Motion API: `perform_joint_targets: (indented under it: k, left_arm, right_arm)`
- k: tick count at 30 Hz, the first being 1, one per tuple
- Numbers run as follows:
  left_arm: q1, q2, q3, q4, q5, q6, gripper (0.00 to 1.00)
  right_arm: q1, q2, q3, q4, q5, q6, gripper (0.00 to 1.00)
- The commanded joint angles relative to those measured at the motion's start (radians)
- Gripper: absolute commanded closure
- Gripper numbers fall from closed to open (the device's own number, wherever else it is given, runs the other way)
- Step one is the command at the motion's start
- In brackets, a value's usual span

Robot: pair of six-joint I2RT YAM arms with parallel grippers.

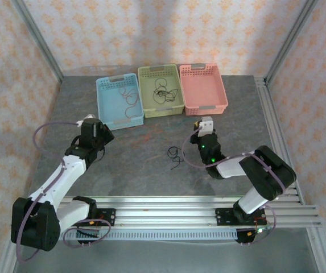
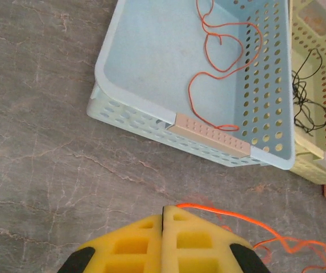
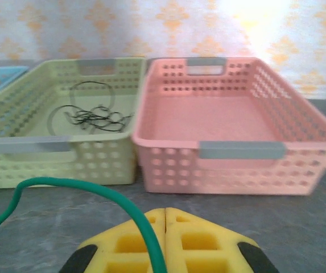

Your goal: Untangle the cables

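Three baskets stand side by side at the far edge of the table [image 1: 151, 170]: a blue basket [image 1: 101, 102] on the left, a green basket [image 1: 141, 91] in the middle and a pink basket [image 1: 222, 94] on the right. One red-orange cable [image 2: 189, 94] lies in loose curls on the floor of the blue basket. One black cable [image 3: 91, 116] lies bunched on the floor of the green basket. A loose black cable [image 1: 175, 152] rests on the bare table between the two arms, apart from both grippers and well short of the baskets. The left gripper [image 2: 164, 209] is just in front of the near wall of the blue basket; its yellow pads are pressed together, and a second red-orange cable [image 2: 291, 245] leaves the pad tips and trails off to the right over the table. The right gripper [image 3: 165, 211] faces the green and pink baskets; its pads are likewise closed, clamping a green cable [image 3: 66, 183] that arcs up and away to the left.
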Motion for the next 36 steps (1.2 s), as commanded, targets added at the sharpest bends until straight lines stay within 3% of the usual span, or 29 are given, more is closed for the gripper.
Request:
perform_joint_targets:
  k: [1,8,14,27,36]
  left_arm:
    - [0.009,0.005,-0.026,0.002,-0.037,-0.028,1.0]
    - [0.017,-0.023,-0.045,0.004,-0.057,-0.033,1.0]
    - [0.068,-0.063,-0.066,-0.007,-0.063,-0.044,1.0]
    - [0.258,-0.159,-0.139,-0.024,-0.015,-0.105,1.0]
    - [0.459,-0.115,-0.203,0.031,0.147,-0.175,1.0]
  right_arm:
    - [-0.033,-0.032,-0.037,0.061,0.096,0.057,1.0]
    - [-0.068,-0.071,-0.084,0.094,0.148,0.055,1.0]
    - [-0.124,-0.083,-0.114,0.104,0.178,0.157,1.0]
    - [-0.13,-0.078,-0.116,0.112,0.159,0.166,1.0]
    - [-0.131,-0.079,-0.13,0.143,0.18,0.163,1.0]
